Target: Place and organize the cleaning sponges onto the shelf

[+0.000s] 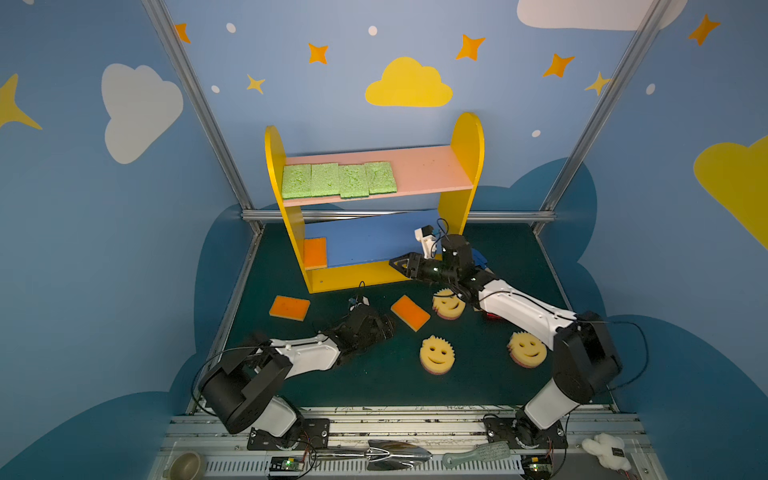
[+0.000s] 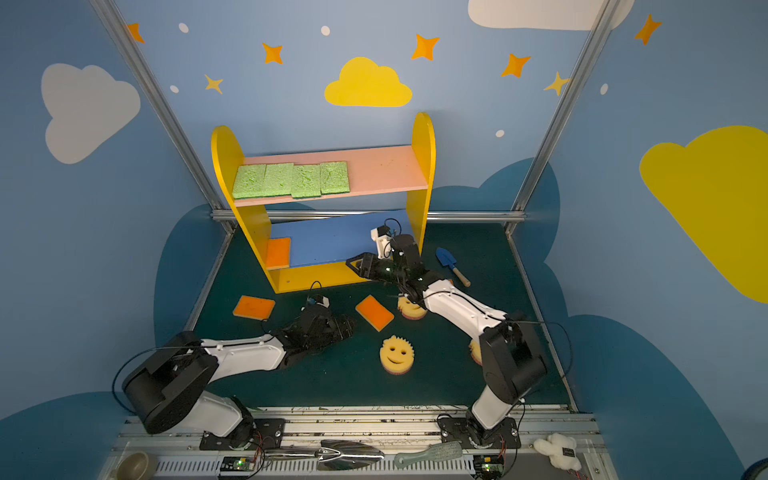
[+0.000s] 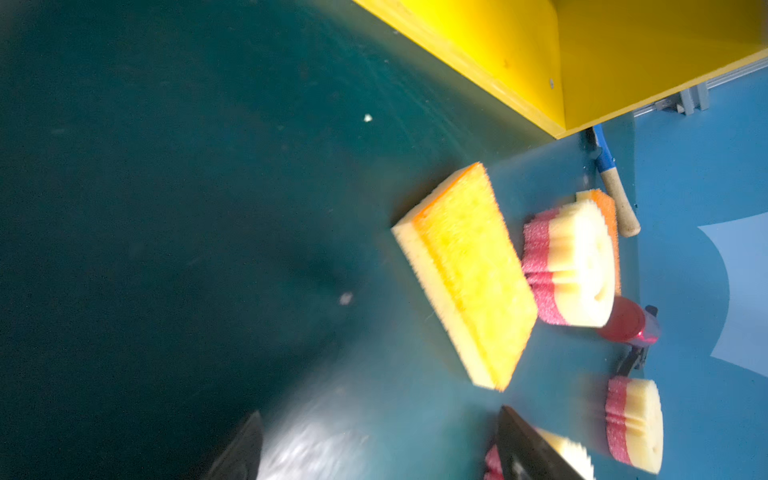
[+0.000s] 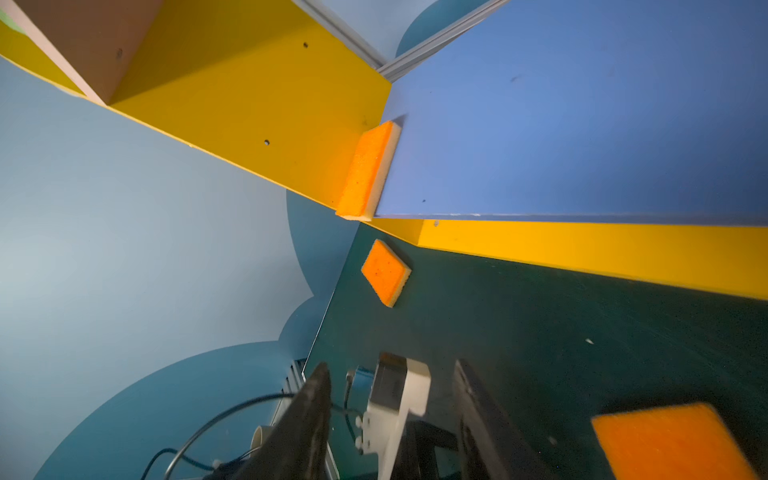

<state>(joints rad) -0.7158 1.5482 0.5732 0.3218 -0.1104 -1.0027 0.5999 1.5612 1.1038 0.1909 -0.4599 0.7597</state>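
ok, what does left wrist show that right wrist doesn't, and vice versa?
Left wrist only: smiley sponges, the blue shovel, a red object. Right wrist only: the blue lower board with an orange sponge against the yellow side panel, a second orange sponge on the dark green mat, the pink board's underside. Both: the shelf's yellow base, the mat, and probably a third orange sponge, blurred in the right wrist view.
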